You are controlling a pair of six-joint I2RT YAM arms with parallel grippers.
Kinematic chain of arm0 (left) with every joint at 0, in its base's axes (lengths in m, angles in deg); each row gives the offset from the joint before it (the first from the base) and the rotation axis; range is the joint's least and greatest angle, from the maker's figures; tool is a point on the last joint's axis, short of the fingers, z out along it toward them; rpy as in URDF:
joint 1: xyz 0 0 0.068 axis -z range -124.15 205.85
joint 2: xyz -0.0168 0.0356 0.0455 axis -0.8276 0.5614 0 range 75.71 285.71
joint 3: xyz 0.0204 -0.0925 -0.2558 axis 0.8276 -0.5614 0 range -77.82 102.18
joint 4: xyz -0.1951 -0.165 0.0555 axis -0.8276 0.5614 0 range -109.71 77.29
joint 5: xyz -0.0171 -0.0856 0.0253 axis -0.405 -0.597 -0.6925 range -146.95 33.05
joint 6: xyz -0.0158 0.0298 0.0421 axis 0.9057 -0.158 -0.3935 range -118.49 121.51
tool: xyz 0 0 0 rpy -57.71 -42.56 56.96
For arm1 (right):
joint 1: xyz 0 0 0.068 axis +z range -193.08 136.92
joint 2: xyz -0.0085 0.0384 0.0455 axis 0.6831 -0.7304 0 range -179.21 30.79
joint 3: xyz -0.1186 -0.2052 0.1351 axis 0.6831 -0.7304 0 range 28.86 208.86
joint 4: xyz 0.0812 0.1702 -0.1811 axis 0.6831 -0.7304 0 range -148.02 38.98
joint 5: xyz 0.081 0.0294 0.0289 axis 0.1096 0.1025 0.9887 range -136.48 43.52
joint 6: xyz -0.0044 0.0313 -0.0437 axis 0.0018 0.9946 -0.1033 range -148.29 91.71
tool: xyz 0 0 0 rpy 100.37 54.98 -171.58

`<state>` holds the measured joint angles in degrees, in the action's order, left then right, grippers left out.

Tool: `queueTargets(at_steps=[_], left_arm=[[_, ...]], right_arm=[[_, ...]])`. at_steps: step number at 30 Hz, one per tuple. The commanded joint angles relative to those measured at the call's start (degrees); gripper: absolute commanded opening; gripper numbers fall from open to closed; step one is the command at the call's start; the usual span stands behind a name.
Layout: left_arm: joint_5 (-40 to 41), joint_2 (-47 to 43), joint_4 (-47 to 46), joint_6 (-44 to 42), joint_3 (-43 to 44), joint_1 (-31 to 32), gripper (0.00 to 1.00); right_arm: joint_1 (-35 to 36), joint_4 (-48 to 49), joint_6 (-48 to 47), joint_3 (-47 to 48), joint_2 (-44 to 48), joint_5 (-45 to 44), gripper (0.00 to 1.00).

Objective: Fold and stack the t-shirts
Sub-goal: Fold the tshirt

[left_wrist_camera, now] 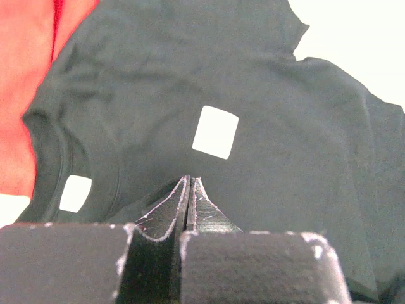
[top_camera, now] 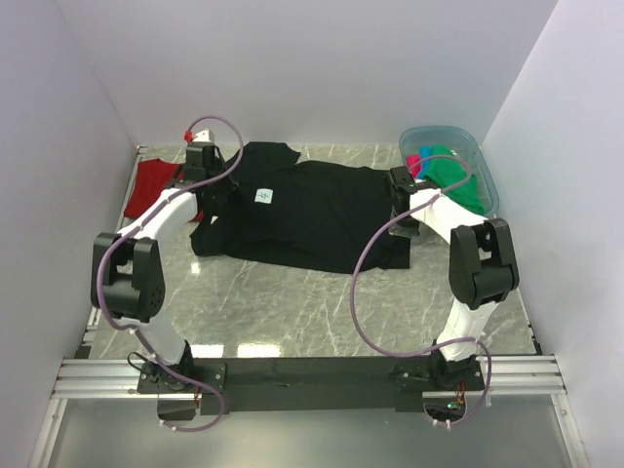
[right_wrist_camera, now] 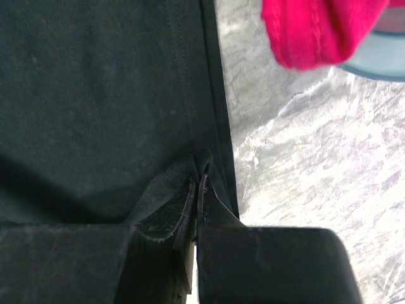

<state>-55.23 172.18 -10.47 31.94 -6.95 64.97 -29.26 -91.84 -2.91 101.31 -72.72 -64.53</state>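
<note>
A large black t-shirt (top_camera: pixel 312 210) lies spread across the middle of the marble table, with a small white label (top_camera: pixel 263 196) on it. My left gripper (top_camera: pixel 209 198) is at its left end, near the collar, and is shut on a raised fold of the black cloth (left_wrist_camera: pixel 285 126); the label (left_wrist_camera: pixel 215 132) lies just ahead of the fingertips. At the shirt's right edge, my right gripper (top_camera: pixel 400 190) is shut on the hem of the black cloth (right_wrist_camera: pixel 95 95). A dark red t-shirt (top_camera: pixel 154 182) lies flat at the far left.
A translucent blue tub (top_camera: pixel 480 156) stands at the back right, holding green (top_camera: pixel 453 177), pink (top_camera: pixel 417 162) and blue shirts; the pink one (right_wrist_camera: pixel 316 28) hangs over its rim. White walls close in the table on three sides. Bare marble (top_camera: pixel 292 302) lies in front of the black shirt.
</note>
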Motion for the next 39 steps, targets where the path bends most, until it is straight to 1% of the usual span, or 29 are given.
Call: queueTargets(at_steps=[1,6,7,8,9,11,12,13,14,15,16,17,20,22,24,25,26,29,31,34,35,39], left_arm=[[0.0,2.7,-2.7,-2.3,5.4,-0.2,0.01],[1.4,5.7,-1.6,-2.7,8.8,-0.3,0.01],[2.5,5.9,-0.5,-2.6,10.0,-0.3,0.02],[3.3,6.1,-0.3,-2.4,10.2,-0.4,0.07],[3.8,5.8,-0.2,-2.2,10.3,-0.4,0.24],[6.2,3.5,-0.6,-1.7,9.1,-0.3,0.43],[7.1,2.2,-1.1,-1.4,8.2,-0.3,0.57],[8.0,0.7,-1.7,-1.3,7.0,-0.3,0.61],[9.5,-3.0,-2.6,-1.2,3.9,-0.3,0.65],[10.8,-4.9,-3.0,-0.8,2.0,-0.3,0.74],[11.8,-6.9,-3.1,-0.6,-1.8,-0.3,0.76],[14.1,-10.6,-3.1,-0.2,-3.9,-0.3,0.77],[17.1,-17.3,-1.7,1.7,-11.6,-0.3,0.77],[19.5,-20.1,0.7,3.4,-17.0,-0.4,0.76],[21.4,-23.6,3.0,5.3,-20.2,-0.5,0.75],[21.4,-24.7,3.3,5.8,-23.4,-0.7,0.75],[21.4,-27.0,3.4,6.1,-24.9,-0.8,0.75],[21.4,-29.5,3.3,7.4,-29.2,-1.7,0.75],[20.2,-29.3,2.5,7.4,-30.7,-2.7,0.74],[19.6,-26.8,1.8,7.4,-31.7,-4.8,0.72],[17.9,-25.5,0.5,7.0,-31.8,-5.6,0.70],[14.2,-22.8,-3.3,5.9,-32.1,-8.2,0.69]], right_arm=[[-0.6,0.1,-0.6,2.9,-0.5,-2.2,0.00],[-0.7,0.1,-0.5,3.1,-0.6,-1.8,0.00],[-0.7,0.2,-0.5,3.1,-0.6,-1.6,0.00],[-0.7,0.3,-0.5,3.1,-0.4,-1.4,0.00],[-0.6,0.4,-0.6,3.0,-0.1,-0.9,0.02],[-0.7,1.0,-0.6,2.7,1.1,-0.3,0.11],[-0.7,1.4,-0.9,2.1,1.7,0.2,0.17],[-0.7,1.8,-1.1,1.7,3.4,1.2,0.31],[-0.7,2.7,-1.3,1.4,4.3,1.8,0.36],[-0.7,3.1,-1.8,0.7,5.2,2.2,0.40],[-0.7,3.4,-2.0,0.2,7.2,2.6,0.46],[-0.7,3.7,-2.0,-0.1,8.3,2.7,0.48],[-0.7,3.7,-1.7,-2.0,12.4,2.8,0.50],[-0.7,4.4,-1.3,-4.8,15.7,3.7,0.50],[-0.7,5.2,-1.0,-8.6,17.9,5.9,0.51],[-0.7,5.9,-1.0,-10.0,19.6,6.6,0.51],[-0.7,6.4,-0.9,-11.3,20.6,7.2,0.51],[-0.7,8.1,-0.2,-17.1,23.4,9.2,0.51],[-0.7,9.0,0.1,-18.7,24.7,10.6,0.51],[-0.7,10.1,0.5,-21.4,25.7,11.7,0.51],[-0.7,10.4,0.7,-22.5,25.8,11.6,0.51],[-0.7,10.5,1.0,-24.1,25.1,10.3,0.51]])
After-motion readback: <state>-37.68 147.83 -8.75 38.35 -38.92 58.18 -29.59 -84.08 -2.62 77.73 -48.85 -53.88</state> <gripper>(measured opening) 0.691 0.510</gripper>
